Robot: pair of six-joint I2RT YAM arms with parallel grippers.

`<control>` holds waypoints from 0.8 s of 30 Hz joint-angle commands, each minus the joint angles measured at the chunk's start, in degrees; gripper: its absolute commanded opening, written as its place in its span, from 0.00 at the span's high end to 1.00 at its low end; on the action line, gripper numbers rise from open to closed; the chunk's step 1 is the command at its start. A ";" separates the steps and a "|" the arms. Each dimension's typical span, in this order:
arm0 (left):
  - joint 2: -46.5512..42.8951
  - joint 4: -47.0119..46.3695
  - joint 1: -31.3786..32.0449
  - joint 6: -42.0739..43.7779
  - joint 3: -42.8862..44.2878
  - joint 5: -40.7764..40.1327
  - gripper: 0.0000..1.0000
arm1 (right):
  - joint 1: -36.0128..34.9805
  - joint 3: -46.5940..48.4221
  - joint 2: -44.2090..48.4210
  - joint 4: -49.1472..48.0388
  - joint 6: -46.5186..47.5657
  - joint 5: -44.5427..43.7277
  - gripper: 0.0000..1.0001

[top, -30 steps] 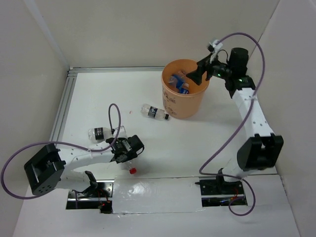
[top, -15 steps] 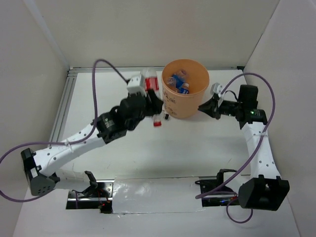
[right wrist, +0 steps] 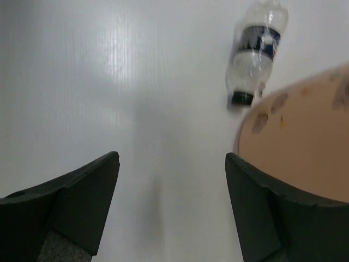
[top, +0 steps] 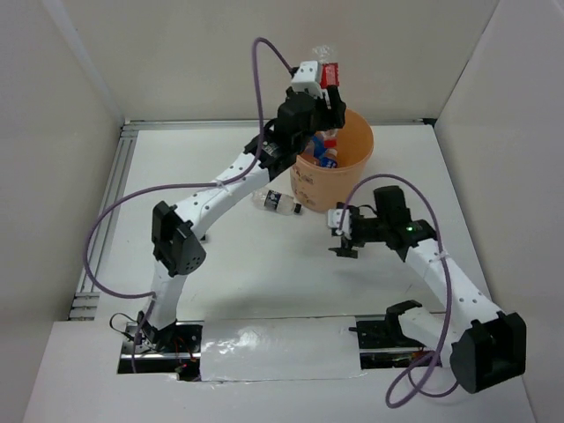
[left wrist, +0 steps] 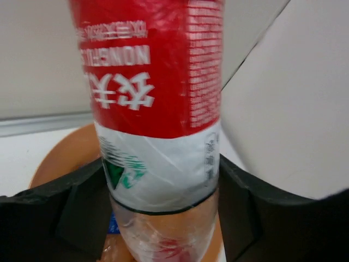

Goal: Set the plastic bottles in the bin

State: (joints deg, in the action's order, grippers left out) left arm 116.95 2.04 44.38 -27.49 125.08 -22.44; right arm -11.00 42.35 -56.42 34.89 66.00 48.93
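The white desk (top: 220, 264) carries the orange bin (top: 339, 187), which stands near the far edge, right of the middle, with its mouth open upward. The left arm (top: 229, 181) reaches from the near edge up to the bin. Its jaws are opening around a red bottle (top: 330, 70), raised above the bin's far-left rim. In the left wrist view this bottle (left wrist: 158, 109) fills the gap between the jaws and touches both, with the bin's rim showing behind and below it. The right arm (top: 432, 256) hangs low over the desk near the bin's near side, its jaws spread wide with nothing between them. In its wrist view they face the lying bottle (right wrist: 255, 52). Several blue bottles (top: 324, 152) are already in the bin. The lying bottle (top: 278, 202), clear with a dark label, is on its side on the desk, just beside the bin's near-left foot, with its black cap toward the bin. The step in hand appears to be the drop of the red bottle. It calls for the left jaws to be squarely over the mouth as they release. After that, the right jaws would probably need to advance, straddle the lying bottle across its body and close on it.
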 commanded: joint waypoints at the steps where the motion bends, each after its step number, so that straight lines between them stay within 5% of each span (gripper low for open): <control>1: 3.11 -0.90 -0.87 1.91 2.72 1.51 0.20 | -11.14 -1.65 -5.17 -18.00 -3.24 -13.24 0.15; 6: 3.82 0.42 -0.87 1.38 2.72 3.09 0.00 | -28.97 0.89 -18.61 -29.42 -8.15 -32.44 0.12; 13: 0.92 1.03 -0.87 2.00 4.65 5.20 0.00 | -38.21 5.54 -34.09 -48.77 -16.76 -51.02 0.11; 17: -7.32 -0.54 0.79 3.92 -3.50 5.91 0.00 | -38.74 17.55 -43.39 -49.40 -21.15 -54.54 0.09; 24: -27.86 -2.75 2.47 5.95 -28.00 -0.58 0.00 | -37.26 36.97 -55.18 -36.68 -25.65 -54.65 0.08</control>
State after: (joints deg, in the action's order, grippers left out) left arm 98.56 3.14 46.74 -23.70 103.50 -19.05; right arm -49.34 71.92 -108.33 -5.56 44.31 -4.71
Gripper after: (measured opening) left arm 1.000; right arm 0.918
